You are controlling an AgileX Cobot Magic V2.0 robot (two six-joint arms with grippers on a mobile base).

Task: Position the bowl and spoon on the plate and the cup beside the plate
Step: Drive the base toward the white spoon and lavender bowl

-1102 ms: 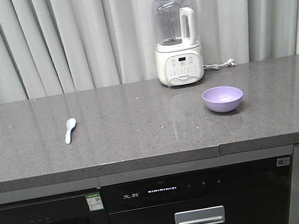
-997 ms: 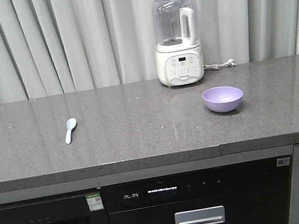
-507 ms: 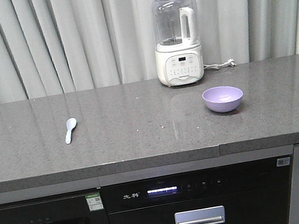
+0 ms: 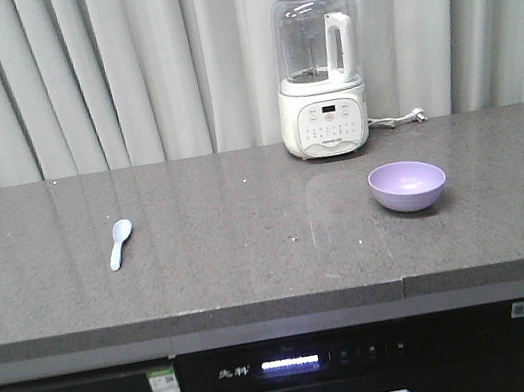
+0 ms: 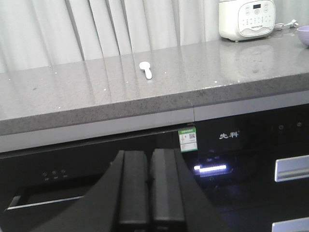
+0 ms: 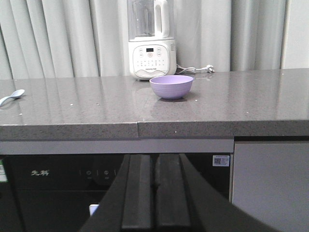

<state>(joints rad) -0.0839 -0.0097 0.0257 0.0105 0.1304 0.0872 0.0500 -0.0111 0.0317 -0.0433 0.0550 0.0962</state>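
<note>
1. Left gripper (image 5: 148, 159): jaws together, empty, below the countertop's (image 5: 72, 96) front edge; the spoon (image 5: 145, 69) lies beyond, mid-depth on the countertop.
2. Right gripper (image 6: 153, 162): jaws together, empty; the bowl (image 6: 171, 87) stands upright ahead, in front of the blender (image 6: 150, 41) at the rear edge.

Kitchen, grey stone countertop (image 4: 251, 249), blender (image 4: 319, 74), built-in black appliances (image 4: 304, 376)

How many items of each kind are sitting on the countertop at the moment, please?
Pale blue spoon: 1
Purple bowl: 1
White blender: 1
Total: 3 items on the countertop
</note>
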